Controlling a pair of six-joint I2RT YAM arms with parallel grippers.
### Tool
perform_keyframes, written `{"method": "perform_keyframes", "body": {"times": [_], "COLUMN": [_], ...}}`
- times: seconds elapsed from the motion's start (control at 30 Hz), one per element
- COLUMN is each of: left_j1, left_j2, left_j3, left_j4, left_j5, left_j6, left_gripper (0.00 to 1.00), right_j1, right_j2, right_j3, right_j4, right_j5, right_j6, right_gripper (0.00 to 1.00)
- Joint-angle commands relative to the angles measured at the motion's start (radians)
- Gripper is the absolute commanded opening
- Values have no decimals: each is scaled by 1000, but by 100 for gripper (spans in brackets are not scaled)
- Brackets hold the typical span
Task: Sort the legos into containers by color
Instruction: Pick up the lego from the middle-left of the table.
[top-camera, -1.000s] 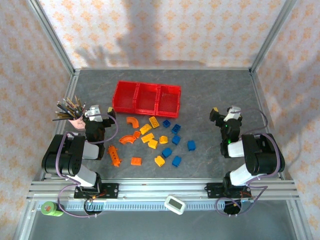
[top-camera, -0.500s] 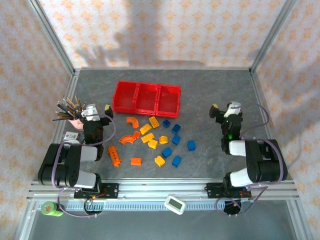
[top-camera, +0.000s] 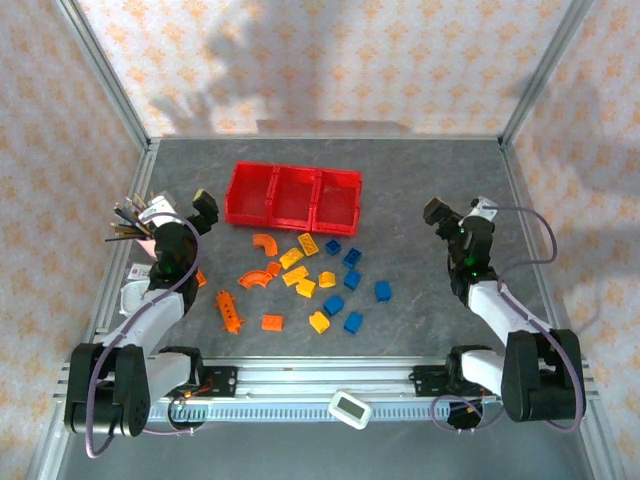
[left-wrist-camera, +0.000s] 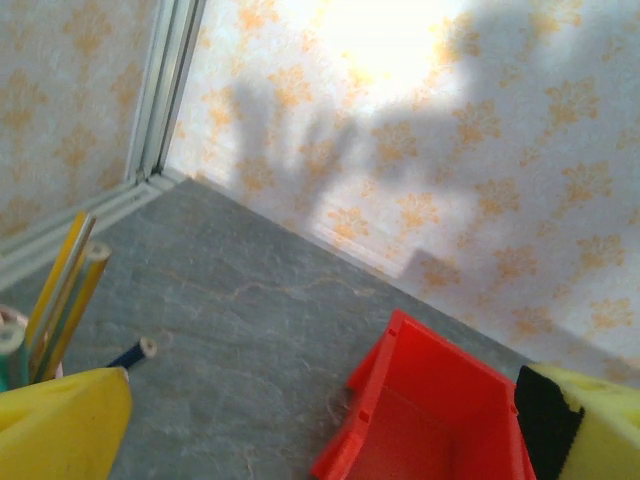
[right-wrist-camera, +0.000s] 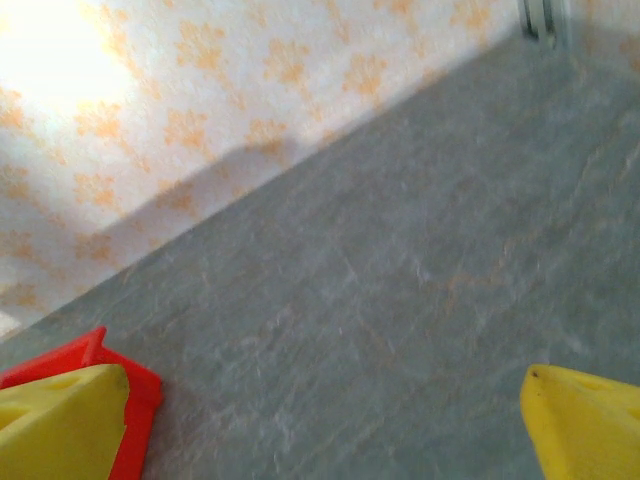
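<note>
The containers (top-camera: 293, 196), three joined red bins, stand at the back centre of the grey table. The legos lie loose in front of them: orange ones (top-camera: 229, 311) to the left, yellow ones (top-camera: 319, 321) in the middle, blue ones (top-camera: 353, 322) to the right. My left gripper (top-camera: 178, 207) is open, raised beside the left bin, clear of the bricks. In the left wrist view that bin (left-wrist-camera: 440, 420) lies between the yellow fingertips (left-wrist-camera: 60, 425) of the left gripper (left-wrist-camera: 330, 430). My right gripper (top-camera: 460, 210) is open over bare table right of the bins. In the right wrist view the right gripper (right-wrist-camera: 325, 425) has a bin corner (right-wrist-camera: 140, 400) at its left.
A pink cup of pencils (top-camera: 140, 225) stands just left of my left gripper, its pencils (left-wrist-camera: 60, 290) close to the left finger. A white timer (top-camera: 350, 408) and a green tape roll (top-camera: 100, 417) sit by the front rail. Patterned walls and metal posts enclose the table.
Both arms have unfolded and lifted their wrists. The left gripper moved back and left toward the pencil cup, the right one only slightly back. Both stayed open; no brick moved.
</note>
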Motion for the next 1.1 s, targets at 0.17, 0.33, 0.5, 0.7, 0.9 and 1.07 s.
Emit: {"method": "perform_keyframes", "body": {"times": [0.17,0.33,0.5,0.7,0.9,1.07], "left_j1": [11,-2,-46,-150,-166,-166], "left_j2": [-94,-180,-165,-101,32,92], "left_j3": [12,59,173,226,238,213], "left_j4": [-301,-557,-880,-1076,-1126,-1099], "left_j5": [156,143,60,-59,-120,-169], "left_j6": [-153,-205,-202,-261,-288,-321], "left_gripper": [99,99,99,99,99,99], "right_j1": [12,74,133,258,393,465], "right_j2": [-94,-91,-80,-59,-26,7], "right_j3": [14,66,73,83,107,118], "right_j4": [-216,-337,-382,-413,-418,-398], "right_j5": [-114,-132,-183,-172,-143,-130], "right_j6": [84,62,70,70,87,108], "right_gripper": [100,100,100,100,100,100]}}
